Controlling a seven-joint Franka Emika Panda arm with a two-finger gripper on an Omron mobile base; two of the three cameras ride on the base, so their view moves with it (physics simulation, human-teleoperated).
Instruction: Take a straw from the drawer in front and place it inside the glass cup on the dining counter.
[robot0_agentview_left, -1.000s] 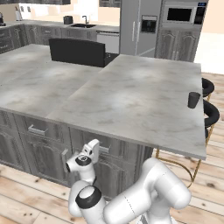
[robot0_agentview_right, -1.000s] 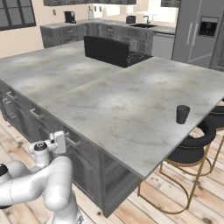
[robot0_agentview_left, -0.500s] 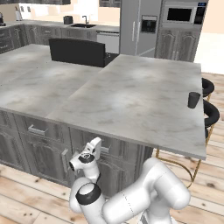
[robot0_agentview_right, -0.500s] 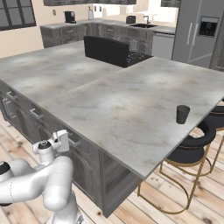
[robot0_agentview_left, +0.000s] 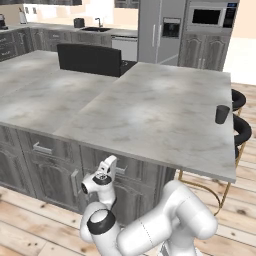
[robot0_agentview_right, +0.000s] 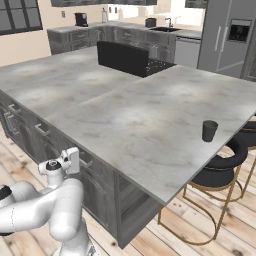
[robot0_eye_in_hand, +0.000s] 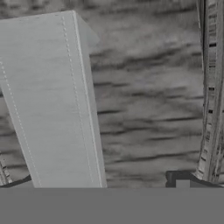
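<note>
One drawer (robot0_agentview_left: 127, 170) faces me, shut, under the edge of the dining counter (robot0_agentview_left: 150, 115). My gripper (robot0_agentview_left: 111, 166) sits right at its dark wood front with the jaws spread wide, holding nothing; up close, the silver bar handle (robot0_eye_in_hand: 50, 105) fills much of my hand view. The glass cup (robot0_agentview_left: 221, 114) stands upright near the counter's right edge, by the black stools (robot0_agentview_right: 222, 167).

Arm (robot0_agentview_left: 170, 225): glossy white shell, bulky rounded links, swollen elbow segment. Dark grey-black ring at the joint (robot0_agentview_left: 101, 221) between links. Hand (robot0_agentview_left: 100, 179): small white block with a dark round cap on its end face; same cap seen from the right base view (robot0_agentview_right: 51, 164). No cables or markings visible.
</note>
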